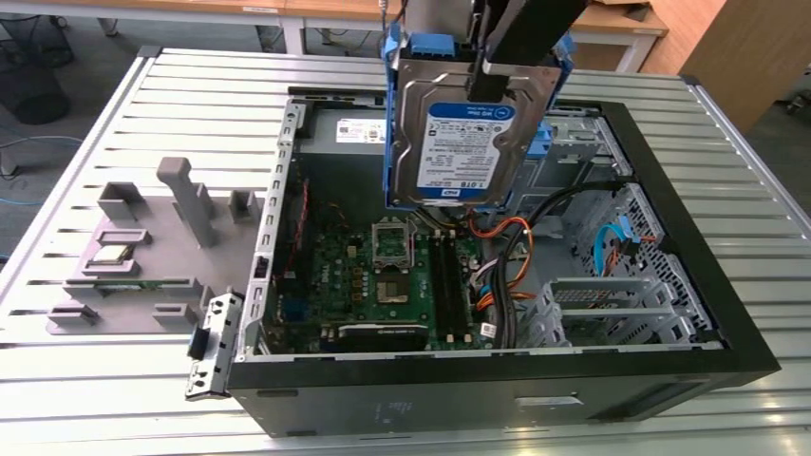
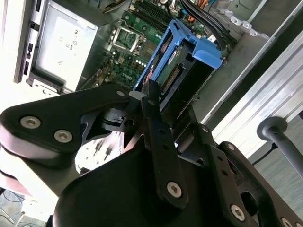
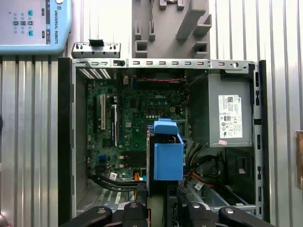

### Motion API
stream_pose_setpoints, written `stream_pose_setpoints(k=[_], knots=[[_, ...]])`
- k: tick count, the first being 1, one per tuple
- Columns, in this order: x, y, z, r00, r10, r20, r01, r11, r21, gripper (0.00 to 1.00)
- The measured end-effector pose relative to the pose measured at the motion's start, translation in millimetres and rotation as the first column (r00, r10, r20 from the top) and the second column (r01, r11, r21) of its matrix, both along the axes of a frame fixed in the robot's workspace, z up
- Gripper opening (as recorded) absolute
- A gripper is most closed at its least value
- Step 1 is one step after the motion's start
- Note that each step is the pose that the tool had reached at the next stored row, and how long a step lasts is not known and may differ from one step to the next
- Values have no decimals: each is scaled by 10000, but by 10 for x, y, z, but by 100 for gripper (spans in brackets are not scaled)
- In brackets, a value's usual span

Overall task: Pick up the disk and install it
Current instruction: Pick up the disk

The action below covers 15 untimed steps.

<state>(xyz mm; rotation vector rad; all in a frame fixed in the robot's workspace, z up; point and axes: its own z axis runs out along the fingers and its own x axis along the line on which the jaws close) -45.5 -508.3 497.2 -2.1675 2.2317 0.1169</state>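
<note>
The disk, a silver drive with a blue-and-white label in a blue plastic caddy, hangs upright above the open computer case. My gripper comes down from above and is shut on the disk's upper end. In both wrist views the blue caddy sticks out past the black fingers, over the motherboard. The gripper shows along that picture's edge. The disk touches nothing inside the case.
A grey power supply with a white label fills one corner of the case. Metal drive cages and orange and black cables lie at the exterior view's right. A grey fixture stands on the slatted table at the exterior view's left.
</note>
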Motion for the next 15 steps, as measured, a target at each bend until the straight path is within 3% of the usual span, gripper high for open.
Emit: stream_pose_setpoints(k=[12,15], knots=[[0,-177,-1,10000,1,0,-1,10000,1,35],[-1,-183,0,10000,-2,0,2,10000,-1,35]])
